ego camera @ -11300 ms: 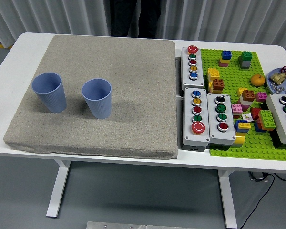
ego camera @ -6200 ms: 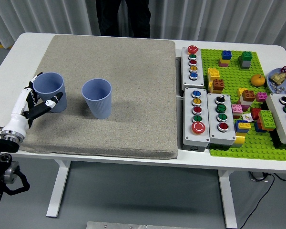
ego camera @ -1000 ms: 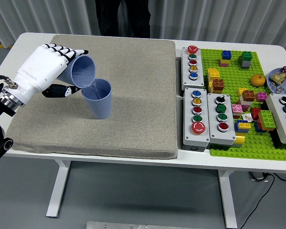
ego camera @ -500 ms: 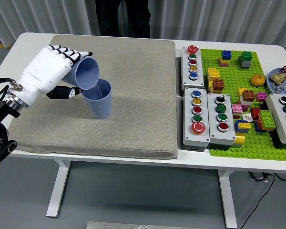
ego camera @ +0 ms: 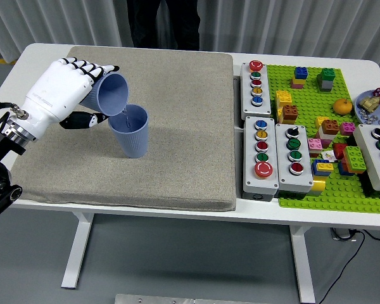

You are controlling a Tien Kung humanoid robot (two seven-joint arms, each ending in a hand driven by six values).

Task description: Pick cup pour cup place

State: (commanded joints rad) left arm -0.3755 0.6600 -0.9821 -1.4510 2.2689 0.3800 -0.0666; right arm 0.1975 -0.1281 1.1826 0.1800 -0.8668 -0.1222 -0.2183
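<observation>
My left hand [ego camera: 82, 92], white with black fingertips, is shut on a blue ribbed cup [ego camera: 112, 94] and holds it tipped over to the right. The tilted cup's mouth hangs just above the rim of a second blue cup [ego camera: 130, 132], which stands upright on the grey mat [ego camera: 177, 126]. A thin stream seems to run from the tilted cup into the upright one. The right hand does not show.
Right of the mat stand four grey button boxes [ego camera: 269, 152] and a green baseplate [ego camera: 332, 190] with several coloured bricks and a small orange [ego camera: 343, 106]. A person [ego camera: 161, 22] in dark clothes stands at the far side.
Since half a second ago the held cup has shifted slightly left and tilted back a little. Earlier, both cups stood upright on the mat and the left hand took the left one.
</observation>
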